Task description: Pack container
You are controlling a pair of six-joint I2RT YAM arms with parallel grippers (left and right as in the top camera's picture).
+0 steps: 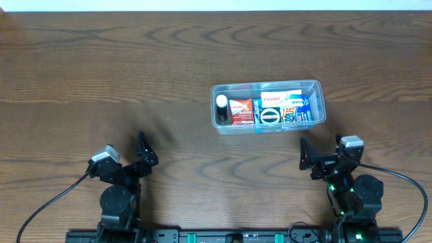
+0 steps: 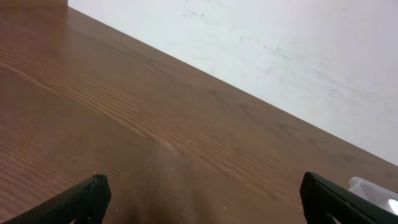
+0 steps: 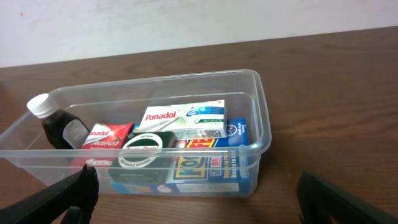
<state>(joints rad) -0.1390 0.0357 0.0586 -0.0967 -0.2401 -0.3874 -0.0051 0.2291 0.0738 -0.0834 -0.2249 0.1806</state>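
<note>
From overhead you see the container [image 1: 267,84] right of centre on the wooden table [image 1: 101,74], nearer the right gripper [image 1: 309,156] than the left gripper [image 1: 146,151]. Both grippers are held well above the table at the near edge, jaws spread wide and holding nothing, with bare wood between each one and the tub. Inside the tub you can count one dark bottle [image 1: 221,108] with a white cap, one red box [image 1: 241,111], one white Panadol box [image 1: 281,98], one dark green box with a round label [image 1: 271,116] and blue packaging [image 1: 302,111]. The left wrist view gives you two black fingertips [image 2: 87,196] far apart over bare table, a white wall [image 2: 280,50] beyond, and only a sliver of the tub at the lower right. In the right wrist view the tub stands straight ahead between the parted fingers [image 3: 62,199], and you cannot tell whether the blue packaging is one box or two.
</note>
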